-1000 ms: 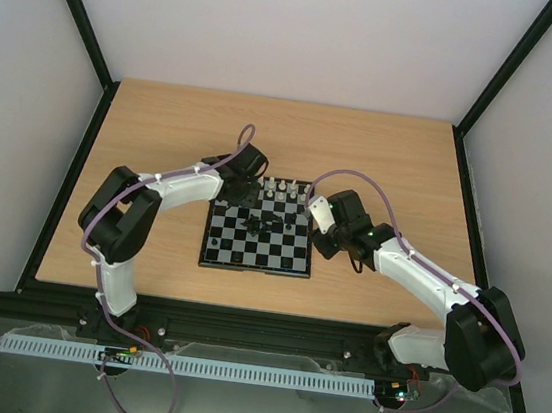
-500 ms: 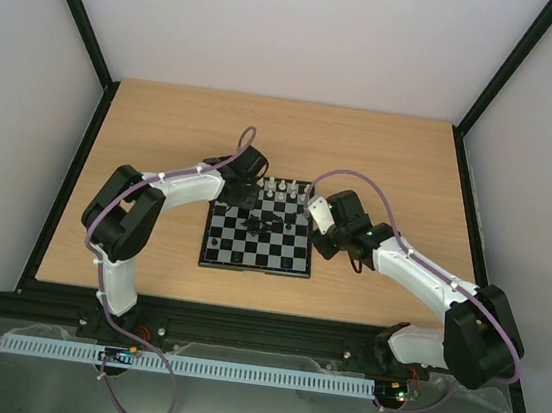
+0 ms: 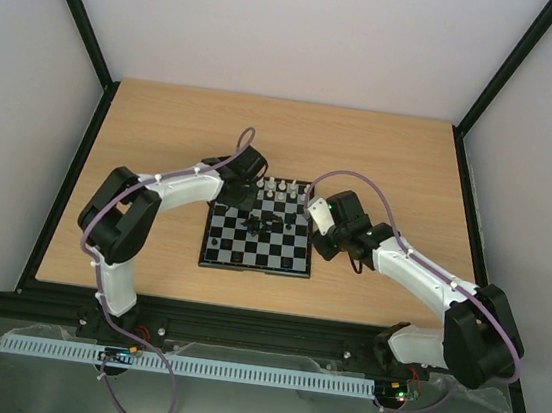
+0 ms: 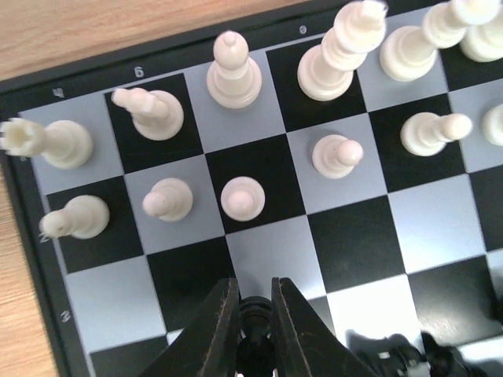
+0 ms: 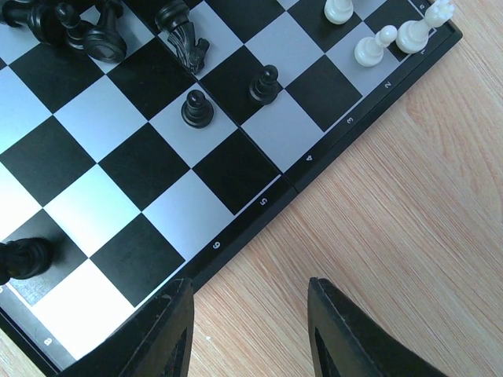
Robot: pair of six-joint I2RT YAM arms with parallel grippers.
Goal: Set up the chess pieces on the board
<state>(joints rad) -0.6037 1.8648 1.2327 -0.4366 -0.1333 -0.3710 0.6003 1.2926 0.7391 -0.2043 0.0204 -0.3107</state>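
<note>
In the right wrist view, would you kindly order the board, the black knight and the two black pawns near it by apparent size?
1. board, by far the largest.
2. black knight.
3. pawn on the pale square and pawn on the dark square: they look alike, so I would not rank them.
</note>
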